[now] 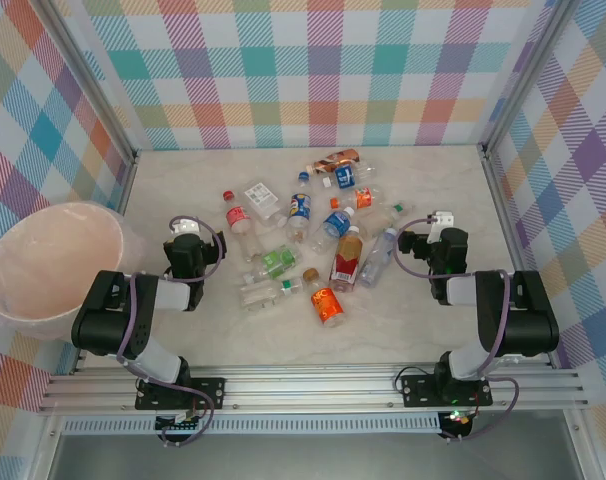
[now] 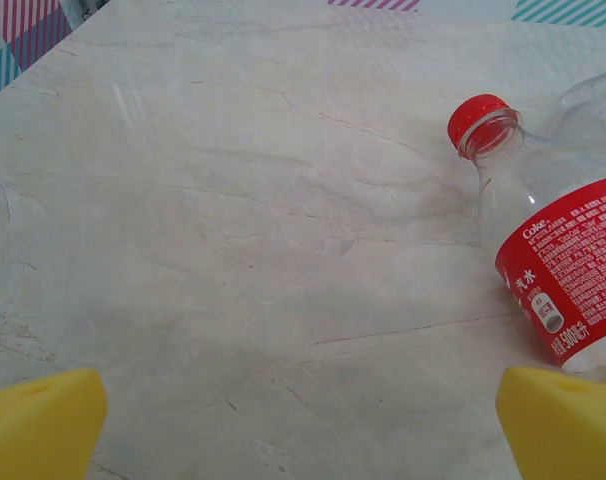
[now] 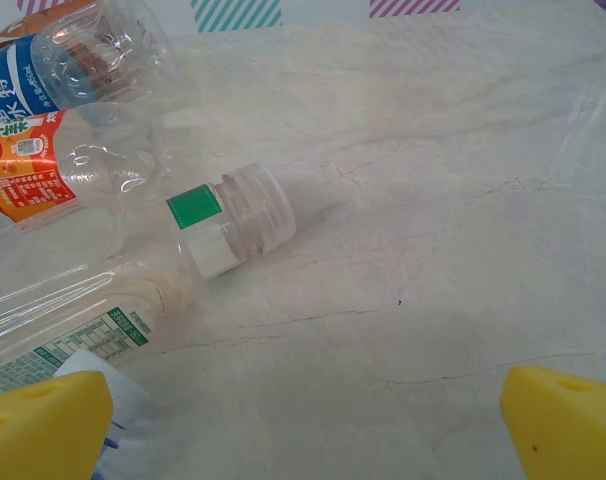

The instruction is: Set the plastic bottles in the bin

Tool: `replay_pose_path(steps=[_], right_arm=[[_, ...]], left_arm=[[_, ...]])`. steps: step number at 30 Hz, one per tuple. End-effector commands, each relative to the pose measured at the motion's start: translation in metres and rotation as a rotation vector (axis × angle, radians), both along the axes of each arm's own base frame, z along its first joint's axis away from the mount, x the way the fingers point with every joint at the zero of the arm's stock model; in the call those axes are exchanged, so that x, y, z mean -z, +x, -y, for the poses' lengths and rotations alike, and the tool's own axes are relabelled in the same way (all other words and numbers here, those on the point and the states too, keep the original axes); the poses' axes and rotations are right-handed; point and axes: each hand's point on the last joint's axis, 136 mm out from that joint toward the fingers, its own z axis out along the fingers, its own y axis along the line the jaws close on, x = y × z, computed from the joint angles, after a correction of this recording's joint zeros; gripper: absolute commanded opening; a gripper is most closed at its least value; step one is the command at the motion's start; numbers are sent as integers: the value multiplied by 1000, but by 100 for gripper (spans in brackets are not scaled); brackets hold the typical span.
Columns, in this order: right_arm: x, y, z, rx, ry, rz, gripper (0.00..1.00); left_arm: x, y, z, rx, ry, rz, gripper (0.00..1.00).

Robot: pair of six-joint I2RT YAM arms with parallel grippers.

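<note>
From above, the plastic bottles (image 1: 313,240) lie on their sides in a loose scatter across the middle of the desk (image 1: 233,340), a pale matte surface veined like stone. They are clear and thin-walled, and some are crumpled. The bin (image 1: 23,310), round and translucent pinkish-white, stands at the far left beside the left arm, well apart from the bottles.

The left wrist camera shows the left tool (image 2: 303,435) spread wide, with soft yellow pads (image 2: 38,425) at the frame corners. It also shows a ribbed red cap and glossy red label on one bottle (image 2: 553,270).

The right tool (image 3: 303,425) is likewise spread wide. Near it lies a bottle with a clear ridged cap and a green-square label (image 3: 228,220).
</note>
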Motion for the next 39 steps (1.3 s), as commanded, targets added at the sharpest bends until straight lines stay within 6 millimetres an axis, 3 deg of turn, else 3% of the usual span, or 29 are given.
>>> replay_pose_path(steps=[1,24,27,34,39], right_arm=[[-9,3,-2,0,1,37,100],[-9,3,-2,-1,1,38,100],[-12,2,2,21,2,37,100],[-49,-4,9,81,34,-49,100],[-62,-24,-4,133,290,-156,100]], left_arm=[[-7,1,-4,-9,5,31,100],[-9,4,1,19,6,22,100],[-18,7,6,52,14,-37,100],[-76,3,10,23,12,11,100],[-93,0,17,-33,-35,-37,100]])
